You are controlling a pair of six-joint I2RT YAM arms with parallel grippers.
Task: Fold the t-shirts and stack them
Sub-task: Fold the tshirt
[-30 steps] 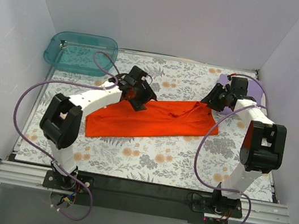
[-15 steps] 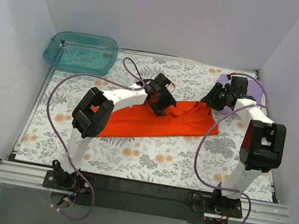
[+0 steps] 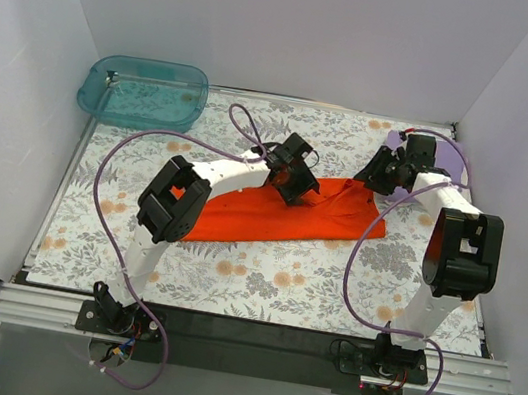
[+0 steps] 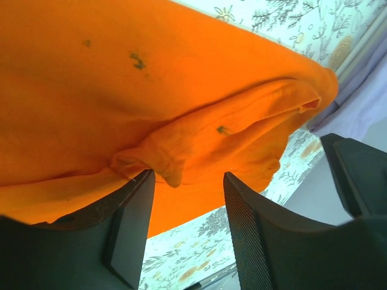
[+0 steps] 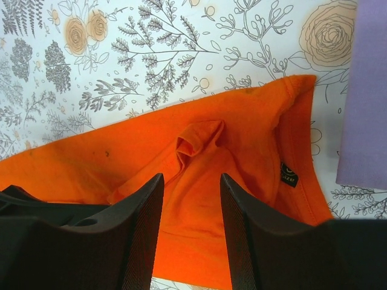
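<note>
Orange t-shirt [image 3: 270, 221] now has left pincer [image 4: 188, 178] shifted farther right

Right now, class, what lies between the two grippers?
Orange shirt, wrinkled, fills the stretch from the left gripper to the right gripper; the top view shows it.

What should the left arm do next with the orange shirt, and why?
Probably close the left gripper on the raised fold of the orange t-shirt: its jaws stand open, with that bunched cloth at their tips and not yet pinched.
</note>
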